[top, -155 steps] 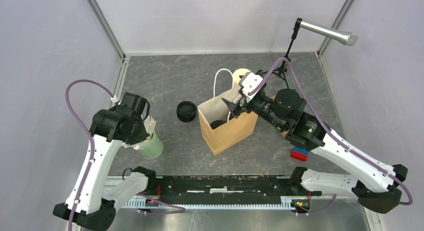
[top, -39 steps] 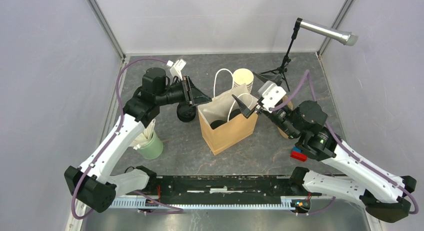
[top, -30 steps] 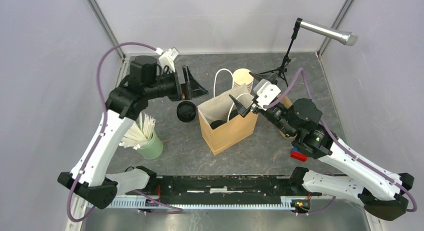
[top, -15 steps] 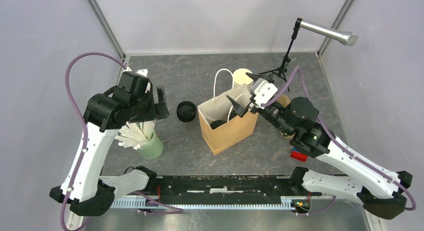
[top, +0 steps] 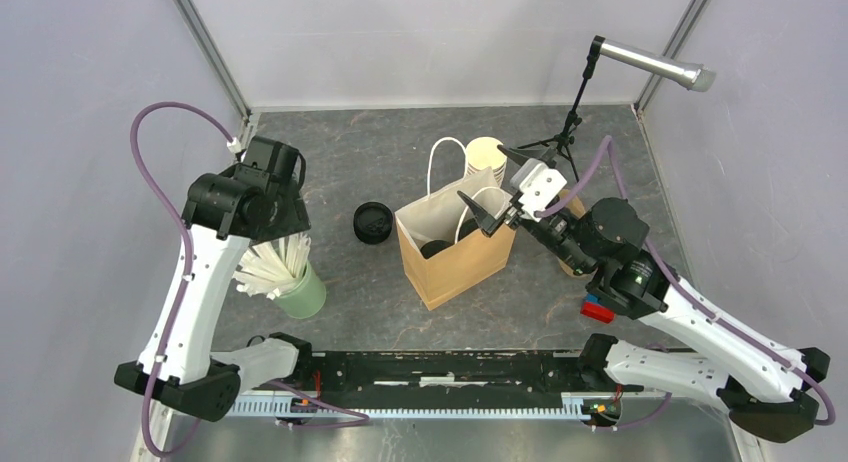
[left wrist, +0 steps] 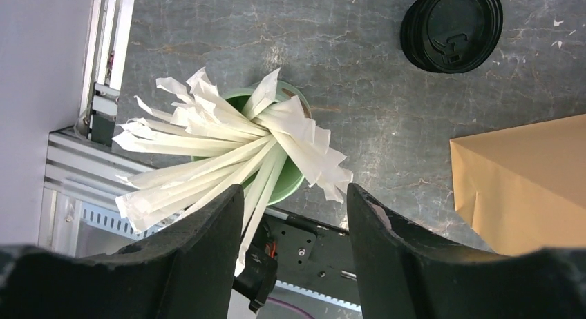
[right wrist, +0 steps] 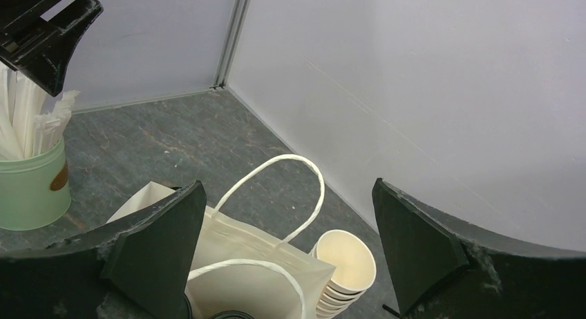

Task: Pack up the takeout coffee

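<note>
Now, with the takeout coffee [top: 435, 249] sitting inside the paper bag [top: 462, 270] below our wide-open right pincer [right wrist: 289, 188], we should centre the parted, empty left pincer [left wrist: 294, 195] over one wrapped straw [left wrist: 207, 168], then pinch gently.

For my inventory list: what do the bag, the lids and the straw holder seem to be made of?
Bag: brown kraft paper, matte, with creased folds. Lids: probably plastic, black, faintly glossy, with moulded rims. Holder: pale green, smooth; plastic or ceramic, I cannot tell.
</note>
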{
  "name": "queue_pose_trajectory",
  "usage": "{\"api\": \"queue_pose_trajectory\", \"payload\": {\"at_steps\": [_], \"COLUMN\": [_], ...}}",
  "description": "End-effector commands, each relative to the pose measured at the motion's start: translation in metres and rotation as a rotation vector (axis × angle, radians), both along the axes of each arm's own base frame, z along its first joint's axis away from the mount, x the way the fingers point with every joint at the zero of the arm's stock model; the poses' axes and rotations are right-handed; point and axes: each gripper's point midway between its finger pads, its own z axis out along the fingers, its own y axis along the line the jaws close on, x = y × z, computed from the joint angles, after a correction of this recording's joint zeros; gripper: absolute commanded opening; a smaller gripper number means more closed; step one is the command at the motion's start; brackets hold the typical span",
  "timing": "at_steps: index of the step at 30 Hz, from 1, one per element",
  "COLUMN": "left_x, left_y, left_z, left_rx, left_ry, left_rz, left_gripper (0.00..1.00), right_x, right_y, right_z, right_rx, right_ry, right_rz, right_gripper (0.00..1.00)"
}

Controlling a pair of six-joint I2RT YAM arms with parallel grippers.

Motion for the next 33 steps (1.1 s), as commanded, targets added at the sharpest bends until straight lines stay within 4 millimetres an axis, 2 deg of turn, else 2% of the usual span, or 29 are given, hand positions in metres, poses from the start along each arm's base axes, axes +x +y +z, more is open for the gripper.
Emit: {"api": "queue_pose_trajectory", "payload": {"at_steps": [1,4,5,6,9,14,19,21,27,29,33], "left_x": [-0.010,-0.032,-0.037,-0.042,-0.058,-0.077,-0.076,-0.076,-0.080,-0.082,-0.085], "left_y": [0.010,0.021,0.017,0.010,-0.002,-0.010,-0.004,0.002,0.011,0.014,0.018], "left_z": [0.008,0.011,0.009,0.006,-0.015,-0.046,-0.046,-0.045,-0.052,-0.055,-0.059], "left_rx": [-0.012,0.018,0.000,-0.032,-0.105,-0.185,-0.140,-0.108,-0.060,-0.039,-0.019], "left_ry": [-0.032,0.003,0.020,0.041,0.109,0.191,0.187,0.177,0.191,0.200,0.209], "left_rz": [0.099,0.117,0.075,0.035,0.021,0.129,0.103,0.093,0.094,0.083,0.083], "left_gripper": [0.63,0.59,0.77,0.99,1.00,1.00,1.00,0.99,0.66,0.62,0.62], "right_x": [-0.001,-0.002,-0.002,-0.001,-0.001,-0.001,-0.002,-0.003,-0.002,-0.002,-0.002], "right_y": [-0.009,-0.013,-0.013,-0.013,-0.010,-0.009,-0.015,-0.016,-0.016,-0.016,-0.016], "right_z": [0.006,0.004,0.002,0.002,-0.001,-0.002,-0.005,-0.005,-0.006,-0.005,-0.006], "right_rx": [0.037,0.042,0.041,0.040,0.036,0.041,0.037,0.038,0.042,0.044,0.043], "right_ry": [-0.003,-0.006,-0.005,-0.004,0.001,0.015,0.024,0.024,0.030,0.030,0.032], "right_rz": [-0.021,-0.031,-0.031,-0.032,-0.027,-0.021,-0.035,-0.038,-0.041,-0.041,-0.044], "right_gripper": [0.97,0.97,0.97,0.97,0.97,0.97,0.97,0.98,0.97,0.97,0.97]}}
